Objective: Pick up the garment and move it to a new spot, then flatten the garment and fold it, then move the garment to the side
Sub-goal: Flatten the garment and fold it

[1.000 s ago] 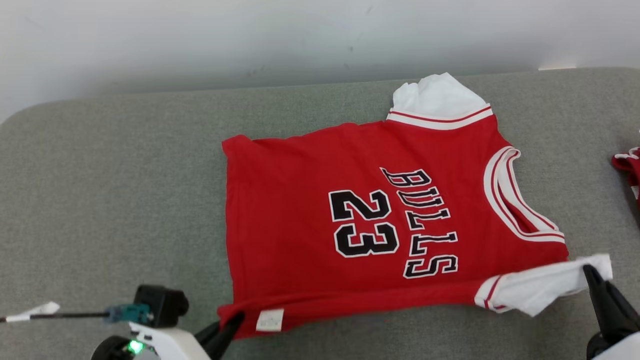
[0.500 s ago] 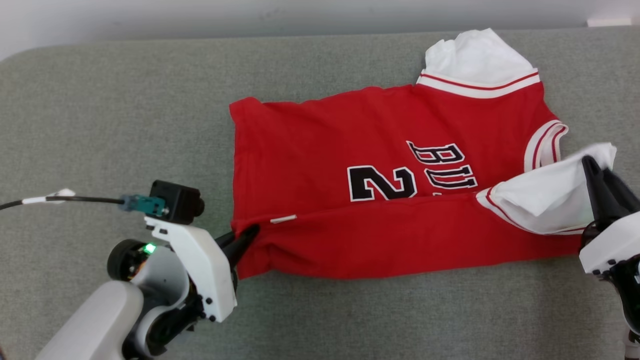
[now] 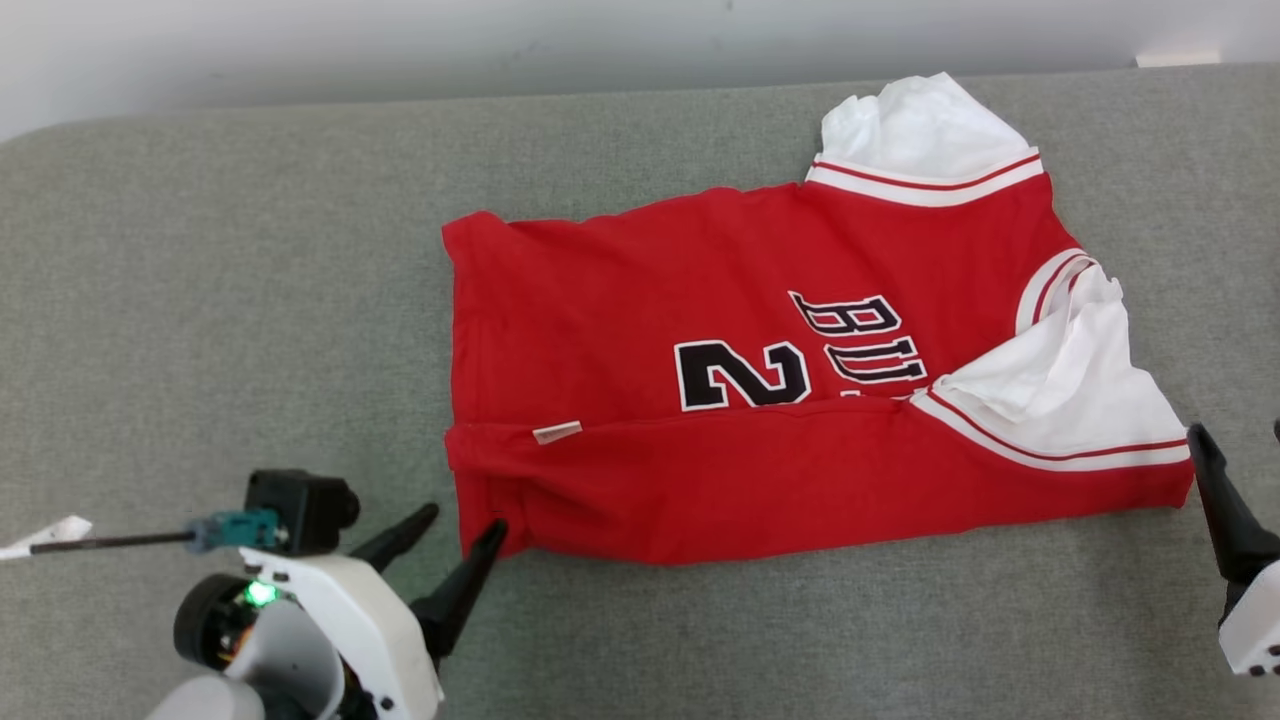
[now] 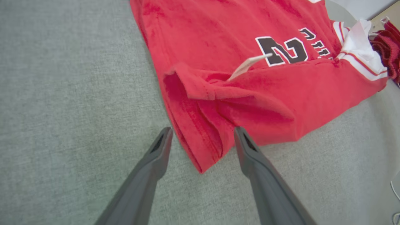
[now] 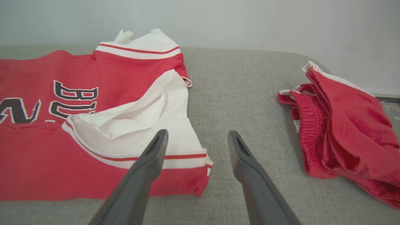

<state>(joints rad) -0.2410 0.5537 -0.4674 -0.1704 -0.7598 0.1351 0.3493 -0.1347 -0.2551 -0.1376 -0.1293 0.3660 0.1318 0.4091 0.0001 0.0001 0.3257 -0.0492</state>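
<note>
Left gripper [image 3: 463, 518] and right gripper [image 5: 197, 133], both spread wide

The head camera looks steeply down from above and behind both claws, far enough back to take in the whole jersey [image 3: 620, 300] on the grey fabric surface [image 3: 200, 300]. The left claw [image 3: 463, 518] is at its lower left and the right claw [image 3: 1237, 432] at its right edge. The left wrist camera sits close behind its spread fingers [image 4: 147, 175], tilted down at the hem corner between their tips. The right wrist camera looks low, almost level, with the white sleeve [image 5: 150, 118] left of its tips and red shorts [image 5: 343, 125] to their right. All three views share the jersey's black lettering.
</note>
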